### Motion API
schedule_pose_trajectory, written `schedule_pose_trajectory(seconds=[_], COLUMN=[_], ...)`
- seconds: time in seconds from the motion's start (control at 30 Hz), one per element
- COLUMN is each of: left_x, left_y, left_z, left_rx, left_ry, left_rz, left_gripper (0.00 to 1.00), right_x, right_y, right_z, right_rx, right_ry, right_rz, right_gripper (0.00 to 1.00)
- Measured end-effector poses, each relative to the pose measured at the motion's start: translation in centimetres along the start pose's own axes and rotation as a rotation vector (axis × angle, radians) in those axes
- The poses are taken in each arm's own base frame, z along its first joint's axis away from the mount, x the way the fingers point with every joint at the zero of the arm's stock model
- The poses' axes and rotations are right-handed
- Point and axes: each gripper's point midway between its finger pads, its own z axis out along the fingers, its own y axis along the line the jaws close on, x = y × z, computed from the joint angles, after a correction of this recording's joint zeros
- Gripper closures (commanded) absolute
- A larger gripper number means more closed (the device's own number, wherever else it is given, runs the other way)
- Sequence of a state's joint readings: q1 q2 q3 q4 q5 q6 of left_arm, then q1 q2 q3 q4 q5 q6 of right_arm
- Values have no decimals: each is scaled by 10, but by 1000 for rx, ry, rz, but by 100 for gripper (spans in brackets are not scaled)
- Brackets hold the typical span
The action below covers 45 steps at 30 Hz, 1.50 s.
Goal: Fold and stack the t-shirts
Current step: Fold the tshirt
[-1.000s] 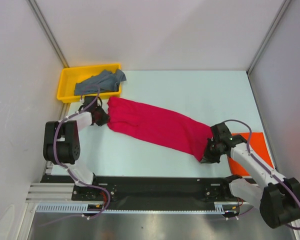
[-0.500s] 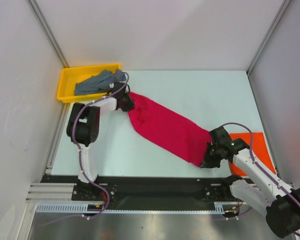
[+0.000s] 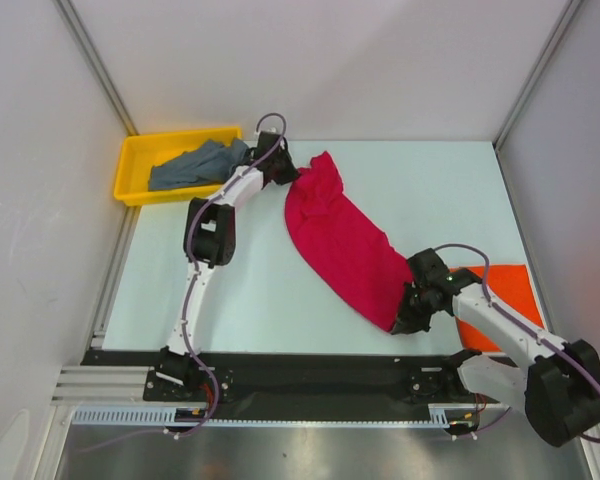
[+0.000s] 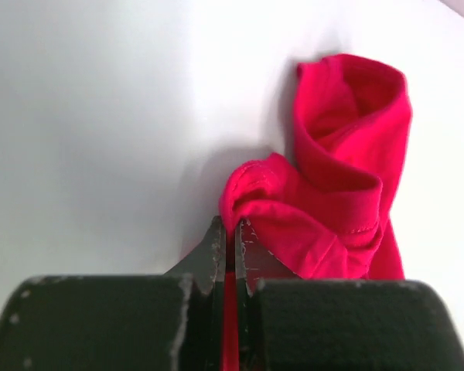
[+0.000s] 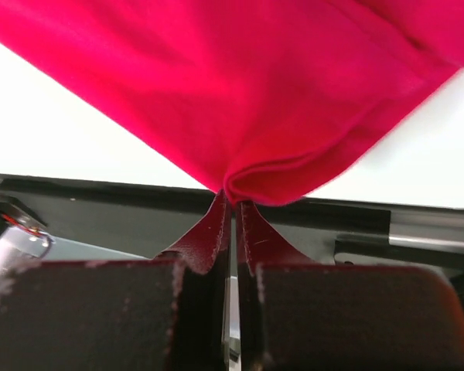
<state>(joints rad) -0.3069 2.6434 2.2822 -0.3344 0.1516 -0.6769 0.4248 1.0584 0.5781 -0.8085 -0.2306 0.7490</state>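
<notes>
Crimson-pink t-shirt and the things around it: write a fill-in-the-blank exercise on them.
1. The left gripper and the right gripper are both ____ on the crimson-pink t-shirt.
2. The grey-blue t-shirt lies in the ____ tray.
3. The orange-red t-shirt lies flat near the ____ edge of the table.

Missing words: shut; yellow; right.

Left tool [image 3: 290, 174] clamped, right tool [image 3: 404, 314] clamped
</notes>
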Motion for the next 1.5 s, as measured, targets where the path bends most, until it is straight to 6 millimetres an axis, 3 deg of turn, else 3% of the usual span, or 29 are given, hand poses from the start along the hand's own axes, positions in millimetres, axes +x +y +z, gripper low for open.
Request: schedule_pose_trajectory(seconds=[0.13, 0.37, 0.47, 0.53, 0.57, 0.67, 0.77, 0.9, 1.0, 1.1, 1.2, 1.27, 1.33, 1.43, 1.5], left_x=[-12, -51, -58, -60, -62, -65, -68, -73, -78, -75, -53, -20, 34, 129, 196], left_y=[16, 59, 70, 72, 71, 64, 51, 30, 5, -22, -55, -80, -105, -123, -112], left_z=[0, -8, -13, -17, -19, -27, -39, -65, -97, -144, -203, -243, -279, -316, -329], left_rx=[-2, -44, -77, -95, -100, -99, -90, -86, -72, -50, -12, 37, 117, 243, 268], left_ry=[-29, -112, -130, -136, -140, -143, -137, -122, -124, -131, -140, -134, -98, 16, 127], left_rz=[11, 26, 49, 77, 90, 124, 158, 204, 231, 255, 293, 322, 343, 328, 287], left_gripper=[99, 99, 86, 68, 55, 41, 39, 39, 40, 42, 46, 48, 48, 47, 49], right_x=[10, 28, 35, 39, 40, 45, 50, 51, 44, 19, -24, -47, -67, -86, -95], right_y=[7, 28, 37, 45, 48, 54, 54, 56, 65, 78, 80, 71, 59, 45, 39], right_z=[6, 8, 9, 9, 9, 11, 14, 5, -15, -43, -62, -63, -57, -49, -49], right_rx=[-5, -60, -85, -108, -118, -137, -132, -128, -156, -225, -266, -250, -211, -171, -165], right_ry=[45, 79, 88, 94, 97, 118, 158, 173, 133, 40, -71, -103, -106, -85, -85], right_rz=[-49, -123, -134, -142, -144, -147, -147, -171, -200, -207, -146, -103, -70, -48, -42], right_gripper=[100, 100, 100, 100, 92, 78, 55, 42, 33, 29, 29, 29, 29, 29, 28])
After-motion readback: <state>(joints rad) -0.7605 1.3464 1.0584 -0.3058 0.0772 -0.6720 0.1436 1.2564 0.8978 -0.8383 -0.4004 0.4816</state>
